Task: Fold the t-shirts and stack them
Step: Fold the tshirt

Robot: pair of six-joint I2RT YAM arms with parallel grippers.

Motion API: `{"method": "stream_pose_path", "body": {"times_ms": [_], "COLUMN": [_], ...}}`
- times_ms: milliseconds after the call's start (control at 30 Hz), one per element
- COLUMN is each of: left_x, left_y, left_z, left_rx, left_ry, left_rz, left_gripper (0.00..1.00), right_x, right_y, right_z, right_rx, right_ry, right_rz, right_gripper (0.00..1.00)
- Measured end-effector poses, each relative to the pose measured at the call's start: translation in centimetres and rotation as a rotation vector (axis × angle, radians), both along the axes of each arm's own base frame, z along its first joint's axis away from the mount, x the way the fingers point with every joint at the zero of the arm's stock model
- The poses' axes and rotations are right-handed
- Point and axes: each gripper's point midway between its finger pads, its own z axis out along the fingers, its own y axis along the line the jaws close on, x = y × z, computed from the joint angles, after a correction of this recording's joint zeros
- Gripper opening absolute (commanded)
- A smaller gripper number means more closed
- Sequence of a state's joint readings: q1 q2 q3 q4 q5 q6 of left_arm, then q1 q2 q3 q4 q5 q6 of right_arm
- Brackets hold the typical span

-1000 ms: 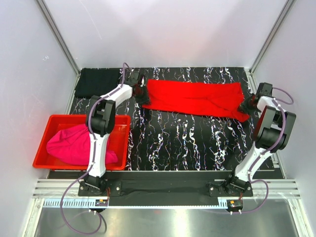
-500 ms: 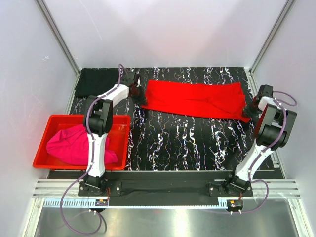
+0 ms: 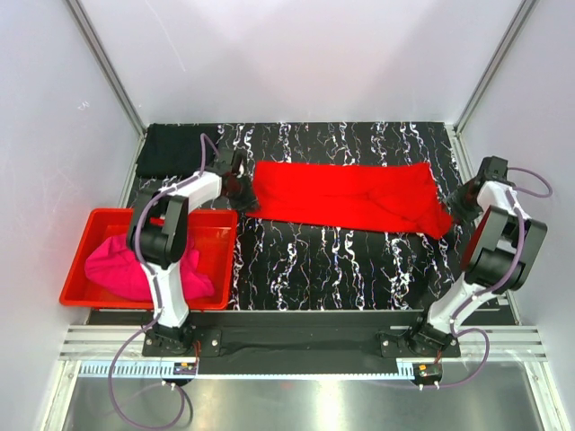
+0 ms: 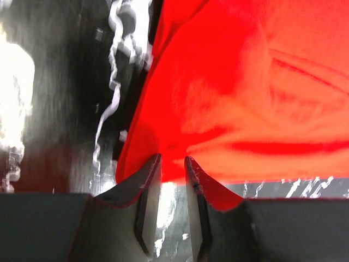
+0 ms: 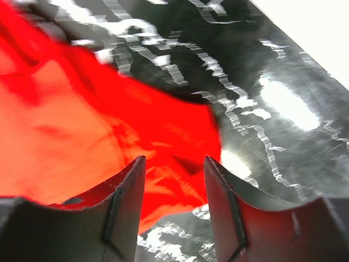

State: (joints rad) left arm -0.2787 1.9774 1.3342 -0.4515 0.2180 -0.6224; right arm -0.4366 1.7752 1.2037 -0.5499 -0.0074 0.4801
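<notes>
The red t-shirt (image 3: 346,193) lies folded into a long band across the back of the table. My left gripper (image 3: 243,189) sits at its left end. In the left wrist view its narrow jaws (image 4: 173,158) pinch the red t-shirt's (image 4: 245,98) hem, where the cloth puckers. My right gripper (image 3: 460,199) is at the right end. It stands open (image 5: 174,159) over the red t-shirt's corner (image 5: 163,136), gripping nothing. The black t-shirt (image 3: 171,148) lies flat at the back left. The pink t-shirt (image 3: 130,265) is bunched in the bin.
A rigid red plastic bin (image 3: 108,214) stands at the left, beside the left arm. The black marbled tabletop (image 3: 332,260) runs between the shirt and the arm bases. White walls close in the sides and back.
My right gripper has opened and let go of the red t-shirt's right end. My left gripper moved nearer and left with its end. The shirt now lies flatter and longer.
</notes>
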Motion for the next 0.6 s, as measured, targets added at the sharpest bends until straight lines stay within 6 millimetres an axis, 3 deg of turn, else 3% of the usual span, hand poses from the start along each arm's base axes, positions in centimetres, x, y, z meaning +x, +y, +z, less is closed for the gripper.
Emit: {"method": "stream_pose_path", "body": {"times_ms": [167, 300, 467, 600], "left_x": [-1.0, 0.0, 4.7, 7.4], "left_y": [-0.5, -1.0, -2.5, -3.3], "left_z": [2.0, 3.4, 4.9, 4.2], "left_rx": [-0.018, -0.018, -0.033, -0.029], "left_ry": [-0.04, -0.068, -0.126, -0.143], "left_rz": [-0.002, -0.011, -0.026, -0.043], "left_gripper": [0.33, 0.33, 0.33, 0.33], "right_x": [1.4, 2.2, 2.5, 2.7], "right_y": [2.9, 6.6, 8.9, 9.7], "right_z": [3.8, 5.0, 4.9, 4.2], "right_rx": [0.042, 0.068, 0.094, 0.105], "right_ry": [-0.117, -0.148, -0.146, -0.131], "right_rz": [0.077, 0.175, 0.232, 0.247], "right_gripper": [0.62, 0.62, 0.6, 0.56]}}
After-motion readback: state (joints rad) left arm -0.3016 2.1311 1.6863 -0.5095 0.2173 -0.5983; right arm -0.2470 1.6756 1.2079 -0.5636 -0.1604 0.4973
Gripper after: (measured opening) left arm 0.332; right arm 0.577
